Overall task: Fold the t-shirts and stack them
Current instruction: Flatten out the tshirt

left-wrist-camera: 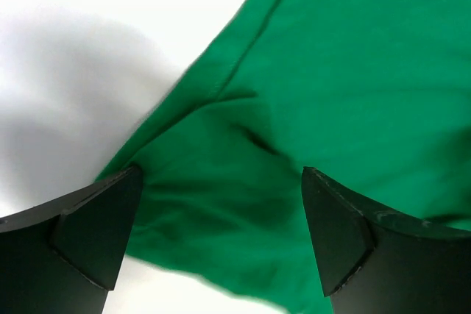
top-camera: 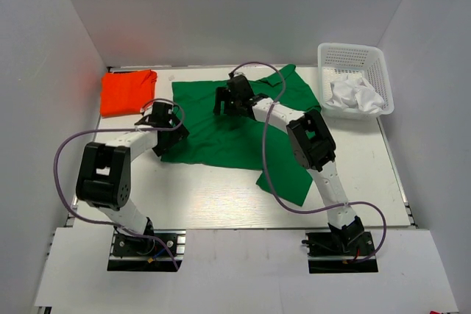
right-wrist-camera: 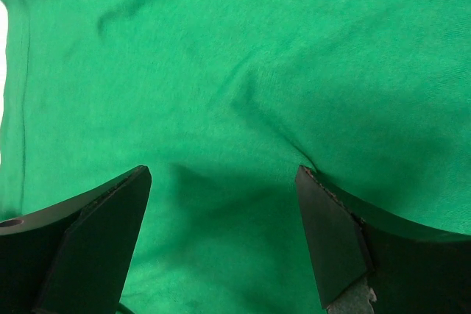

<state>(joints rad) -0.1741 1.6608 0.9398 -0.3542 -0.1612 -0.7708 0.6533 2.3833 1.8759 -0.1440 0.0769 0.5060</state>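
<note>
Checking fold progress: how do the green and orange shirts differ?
The green t-shirt lies spread out centrally; the orange t-shirt is a compact folded rectangle, far left. The left gripper and right gripper, both open, are over the green one; the left is near the orange. Both are plain cloth.

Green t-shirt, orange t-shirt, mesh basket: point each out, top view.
green t-shirt [top-camera: 213, 134], top external view, flat middle of cloth.
orange t-shirt [top-camera: 127, 91], top external view, centre of folded cloth.
white mesh basket [top-camera: 352, 56], top external view, far wall.

You're counting two t-shirts: green t-shirt, orange t-shirt. You're also counting one mesh basket, one white cloth, two arms: left arm, right arm.
</note>
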